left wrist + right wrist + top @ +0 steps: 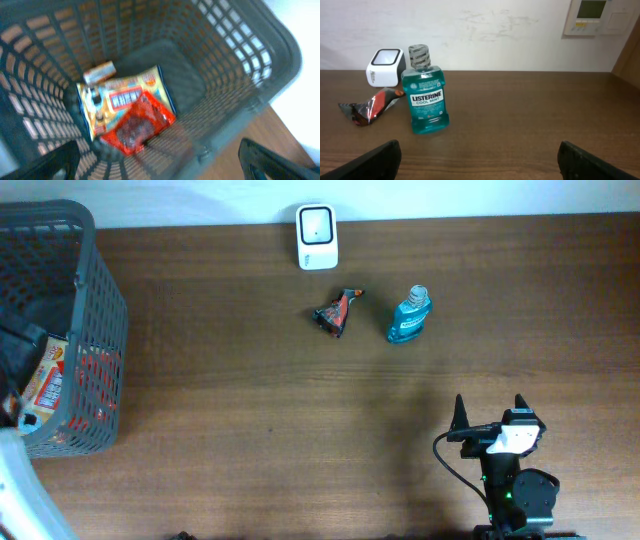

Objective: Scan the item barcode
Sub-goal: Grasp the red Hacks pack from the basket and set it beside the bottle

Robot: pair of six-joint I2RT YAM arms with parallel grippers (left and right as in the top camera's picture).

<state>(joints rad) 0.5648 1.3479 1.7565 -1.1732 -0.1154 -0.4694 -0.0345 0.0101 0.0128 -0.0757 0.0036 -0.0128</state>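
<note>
Brown tabletop [250, 410] carries the white scanner [317, 237] at its far edge and the mouthwash bottle [410, 316] upright near it, untouched; right gripper [490, 408], facing the bottle, and left gripper [160, 162], poised over the basket [235, 55] of snack packets [120, 100], both gape empty, so scanning looks wholly undone.

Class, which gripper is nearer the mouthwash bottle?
Right. The right gripper faces the mouthwash bottle nearby; the left gripper hangs over the basket, far off.
</note>
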